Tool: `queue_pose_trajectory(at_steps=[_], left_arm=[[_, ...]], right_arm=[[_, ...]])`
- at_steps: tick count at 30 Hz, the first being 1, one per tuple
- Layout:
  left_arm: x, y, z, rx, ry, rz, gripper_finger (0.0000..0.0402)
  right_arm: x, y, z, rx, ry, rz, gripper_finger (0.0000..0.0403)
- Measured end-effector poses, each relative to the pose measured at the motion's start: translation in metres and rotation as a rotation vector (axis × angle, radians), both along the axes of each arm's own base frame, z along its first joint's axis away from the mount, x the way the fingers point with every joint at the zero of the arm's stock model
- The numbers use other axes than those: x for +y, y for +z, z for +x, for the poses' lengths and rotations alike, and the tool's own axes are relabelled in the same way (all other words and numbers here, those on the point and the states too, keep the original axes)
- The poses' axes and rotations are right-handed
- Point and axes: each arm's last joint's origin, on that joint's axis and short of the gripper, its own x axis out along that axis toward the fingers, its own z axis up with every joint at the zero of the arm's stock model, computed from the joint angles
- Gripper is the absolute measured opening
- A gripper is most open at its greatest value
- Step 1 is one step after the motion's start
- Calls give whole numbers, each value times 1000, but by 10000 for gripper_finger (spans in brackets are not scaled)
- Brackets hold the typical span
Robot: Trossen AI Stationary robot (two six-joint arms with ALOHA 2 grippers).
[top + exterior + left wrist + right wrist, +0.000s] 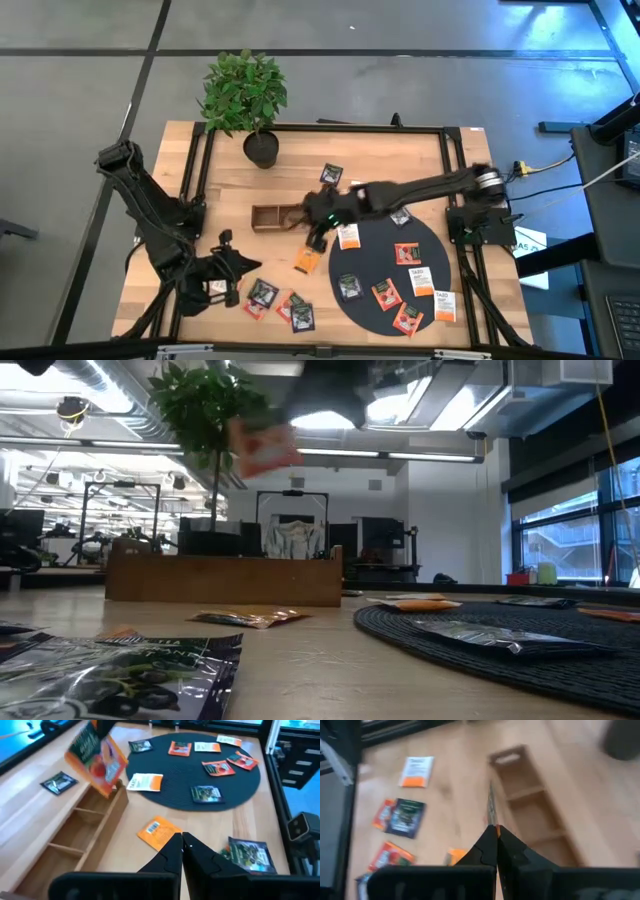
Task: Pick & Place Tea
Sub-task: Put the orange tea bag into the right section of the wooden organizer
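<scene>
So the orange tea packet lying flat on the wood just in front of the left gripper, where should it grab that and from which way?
Probably from straight above, pinching one free edge. The orange sachet lies flat on the bare table, clear of the wooden tray and black mat. The left gripper is shut, so it must open first.

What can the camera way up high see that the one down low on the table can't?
Only the high view shows the left gripper shut above the table's front left, and the plant's pot. Only the low view shows the room behind, with its ceiling lights. Both show the wooden tray, the black mat and the orange sachet held up by the right gripper.
</scene>
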Motion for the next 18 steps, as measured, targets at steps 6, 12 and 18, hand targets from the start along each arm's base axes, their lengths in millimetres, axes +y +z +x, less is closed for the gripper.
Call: queue_pose_trajectory(at_steps=[6,12,18], left_arm=[[3,1,2,-57,63,14,10],[10,2,9,-89,127,34,4],[17,2,16,-86,165,34,8]], right_arm=[[-29,-17,-43,-134,-15,-45,0],[-53,-56,-54,-173,-1,-83,0],[-71,-82,-48,-185,36,-114,0]])
